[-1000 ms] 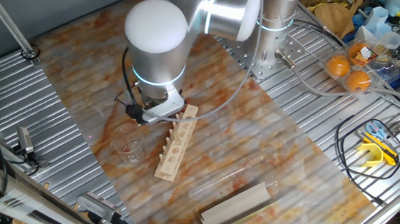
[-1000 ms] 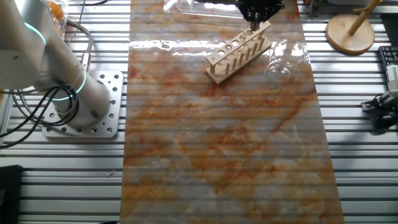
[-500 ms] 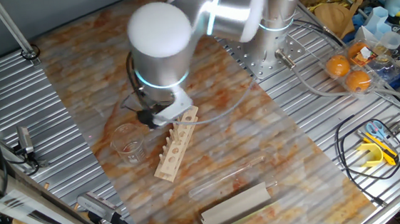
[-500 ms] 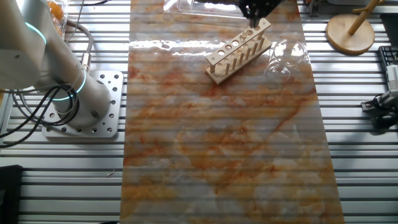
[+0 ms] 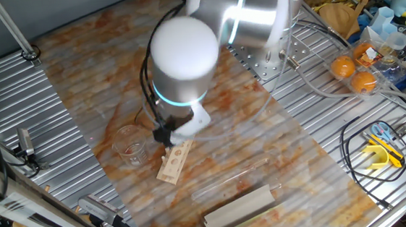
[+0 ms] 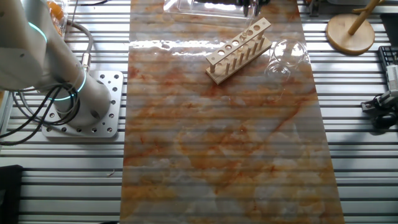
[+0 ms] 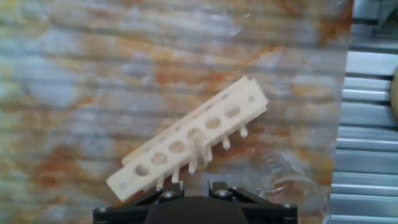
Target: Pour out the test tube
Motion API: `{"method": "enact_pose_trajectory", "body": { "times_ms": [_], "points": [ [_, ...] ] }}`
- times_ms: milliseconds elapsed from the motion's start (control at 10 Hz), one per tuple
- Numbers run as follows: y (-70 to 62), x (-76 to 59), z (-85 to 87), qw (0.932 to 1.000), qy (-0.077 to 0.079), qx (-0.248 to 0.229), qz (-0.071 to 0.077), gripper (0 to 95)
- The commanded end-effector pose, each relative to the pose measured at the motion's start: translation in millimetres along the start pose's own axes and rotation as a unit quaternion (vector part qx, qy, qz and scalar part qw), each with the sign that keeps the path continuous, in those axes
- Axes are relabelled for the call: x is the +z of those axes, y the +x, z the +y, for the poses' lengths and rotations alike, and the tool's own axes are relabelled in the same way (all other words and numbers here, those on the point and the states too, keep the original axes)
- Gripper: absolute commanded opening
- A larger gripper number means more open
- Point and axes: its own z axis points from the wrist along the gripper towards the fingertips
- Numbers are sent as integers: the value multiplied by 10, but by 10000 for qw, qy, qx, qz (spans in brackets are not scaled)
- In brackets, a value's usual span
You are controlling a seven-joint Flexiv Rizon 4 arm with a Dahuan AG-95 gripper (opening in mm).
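Note:
My gripper (image 7: 196, 186) hangs above the wooden test-tube rack (image 7: 193, 140), its fingers close together. A thin pale test tube (image 7: 197, 154) points down from between them, over the rack's middle; it is faint and hard to make out. In one fixed view the gripper (image 5: 167, 136) is under the arm's big wrist, above the rack (image 5: 175, 163), which is half hidden. In the other fixed view only the fingertips (image 6: 252, 5) show at the top edge, beyond the rack (image 6: 239, 48). The squat clear beaker (image 5: 129, 145) stands beside the rack and also shows in the other fixed view (image 6: 286, 57).
A longer clear tube (image 5: 230, 179) lies on the marble sheet near a grey block (image 5: 239, 207). Oranges (image 5: 352, 73) and clutter sit at the far right. The arm's base (image 6: 81, 106) stands on the metal table right of the sheet.
The gripper has risen from the far end of the rack. It has moved along the rack, and in the other fixed view it is now almost out of the top edge.

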Motion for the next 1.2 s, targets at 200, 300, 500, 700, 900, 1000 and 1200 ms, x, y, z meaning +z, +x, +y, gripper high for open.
{"method": "enact_pose_trajectory", "body": {
  "times_ms": [200,300,500,700,900,1000,1200],
  "points": [
    [-166,-20,-11,9991,-50,-271,335,190],
    [-291,9,-41,9983,-77,-293,505,190],
    [-366,35,-62,9961,-110,-326,817,190],
    [-475,83,-87,9893,-184,-504,1355,190],
    [-453,130,-59,9886,-148,-516,1408,380],
    [-419,171,-36,9885,-150,-522,1412,380],
    [-386,216,-6,9872,-189,-610,1462,380]
  ]
}}
